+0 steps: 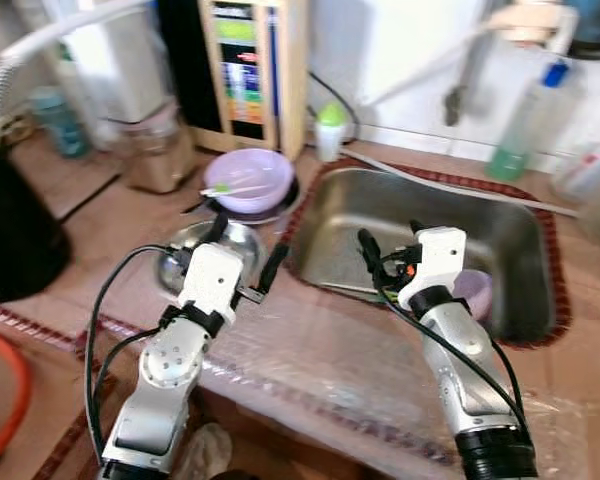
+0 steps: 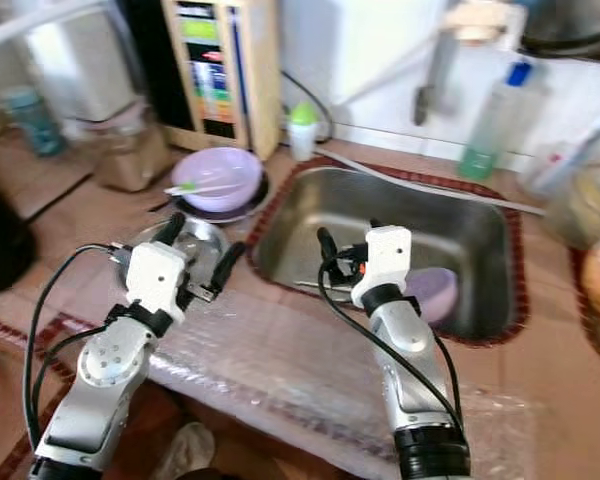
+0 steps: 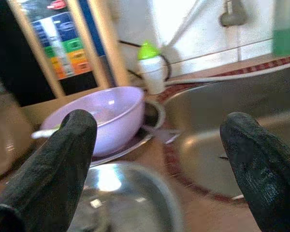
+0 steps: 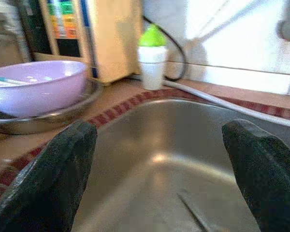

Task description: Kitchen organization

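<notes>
Jaws spread on both grippers, empty; right gripper over steel sink; left gripper over round metal bowl

From the head you look forward and down at the brown counter, both eye views sharing the stainless steel sink and the lilac plastic bowl. Your left wrist camera sits low and close, facing that bowl and the sink's rim. Your right wrist camera looks into the basin, catching the same bowl and the small green-capped white bottle.

Small purple bowl in sink half hidden behind right arm, faucet top cut off, background blurred
</notes>
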`<state>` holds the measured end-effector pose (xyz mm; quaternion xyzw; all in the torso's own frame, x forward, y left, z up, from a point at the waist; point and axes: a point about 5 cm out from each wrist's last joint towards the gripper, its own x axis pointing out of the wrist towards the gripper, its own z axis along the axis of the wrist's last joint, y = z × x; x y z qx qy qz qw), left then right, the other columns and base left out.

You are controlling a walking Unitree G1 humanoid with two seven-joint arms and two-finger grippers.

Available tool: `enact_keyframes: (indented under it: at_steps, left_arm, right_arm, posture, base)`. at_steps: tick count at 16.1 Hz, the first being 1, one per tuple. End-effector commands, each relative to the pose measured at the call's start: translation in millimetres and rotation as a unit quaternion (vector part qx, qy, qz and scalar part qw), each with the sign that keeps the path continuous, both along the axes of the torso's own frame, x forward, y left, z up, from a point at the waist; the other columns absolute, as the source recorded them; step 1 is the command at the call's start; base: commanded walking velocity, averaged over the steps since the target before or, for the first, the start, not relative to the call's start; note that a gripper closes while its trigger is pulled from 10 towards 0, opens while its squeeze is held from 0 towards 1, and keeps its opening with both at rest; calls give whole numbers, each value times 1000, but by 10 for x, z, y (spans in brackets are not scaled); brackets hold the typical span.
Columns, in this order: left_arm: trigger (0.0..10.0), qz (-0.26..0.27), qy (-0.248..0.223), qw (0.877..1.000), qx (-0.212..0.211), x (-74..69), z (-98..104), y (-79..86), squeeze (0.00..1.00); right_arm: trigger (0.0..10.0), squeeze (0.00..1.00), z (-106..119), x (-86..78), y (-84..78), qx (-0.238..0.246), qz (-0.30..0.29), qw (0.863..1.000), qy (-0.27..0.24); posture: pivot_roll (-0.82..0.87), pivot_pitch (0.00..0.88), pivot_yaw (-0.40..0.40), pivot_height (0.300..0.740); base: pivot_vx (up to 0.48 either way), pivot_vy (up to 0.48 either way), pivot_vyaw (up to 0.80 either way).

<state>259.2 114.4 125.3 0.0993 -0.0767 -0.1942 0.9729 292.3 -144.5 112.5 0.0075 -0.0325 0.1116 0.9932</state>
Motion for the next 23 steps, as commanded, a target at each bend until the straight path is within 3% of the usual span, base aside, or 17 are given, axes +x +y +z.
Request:
enact_keyframes:
  at_steps: [1,9,13,15,17,20,23]
  left_arm:
    - [10000,-4,-11,1000,3,7,72,12,0]
    - [10000,-10,-11,1000,1,-8,79,3,0]
    - [10000,-11,-11,1000,-4,-16,82,6,0]
    - [10000,17,-14,1000,-6,11,81,74,0]
    - [10000,87,-29,996,-1,75,94,266,0]
    - [10000,142,-38,989,1,98,111,450,0]
    - [10000,177,-7,984,-12,113,0,556,0]
  right_arm:
    - [10000,0,13,19,13,1,-1,1000,0]
    - [10000,0,0,8,13,0,-2,1000,2]
    - [10000,0,-9,8,14,0,-2,1000,3]
    - [10000,0,-9,6,18,1,-1,1000,3]
    - [10000,0,-10,-1,8,0,-1,1000,4]
    - [10000,0,-26,-46,19,8,14,1000,10]
    - [10000,0,-51,-95,72,14,36,999,19]
  posture:
    - [0,0,44,740]
    - [0,1,46,740]
    - [2,1,44,740]
    - [2,3,44,740]
    - [-1,8,43,740]
    - [-6,16,43,740]
    - [-9,20,45,740]
  base:
    - [-330,-315,0]
    - [-177,-287,0]
    - [0,0,0]
    - [0,0,0]
    - [0,0,0]
    - [0,0,0]
    - [0,0,0]
